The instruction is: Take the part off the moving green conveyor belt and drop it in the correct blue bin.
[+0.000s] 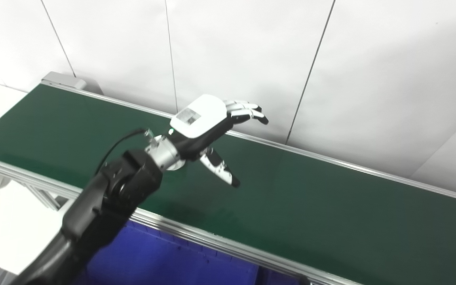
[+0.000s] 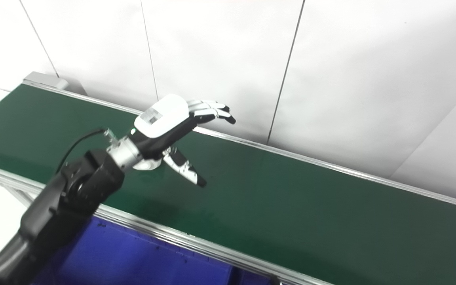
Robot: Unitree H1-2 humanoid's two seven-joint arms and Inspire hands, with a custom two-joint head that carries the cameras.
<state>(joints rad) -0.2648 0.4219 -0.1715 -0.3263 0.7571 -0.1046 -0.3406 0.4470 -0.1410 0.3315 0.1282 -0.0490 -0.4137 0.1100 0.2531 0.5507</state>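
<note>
Above the belt (image 1: 311, 206), left hand (image 1: 208, 126) hovers, apparently empty, fingers spread.

The green conveyor belt (image 1: 311, 206) runs as a long dark band from the far left corner to the near right edge, framed by silver rails along its far and near sides. Its visible surface carries a white part, partly hidden under the hand. The blue bin (image 2: 141, 261) sits below the belt's near rail at the bottom edge, only partly in view, its inside bare where it shows. The left hand (image 1: 202, 124) hangs above the belt toward its left half, fingers (image 1: 247, 111) spread apart and holding nothing.
</note>
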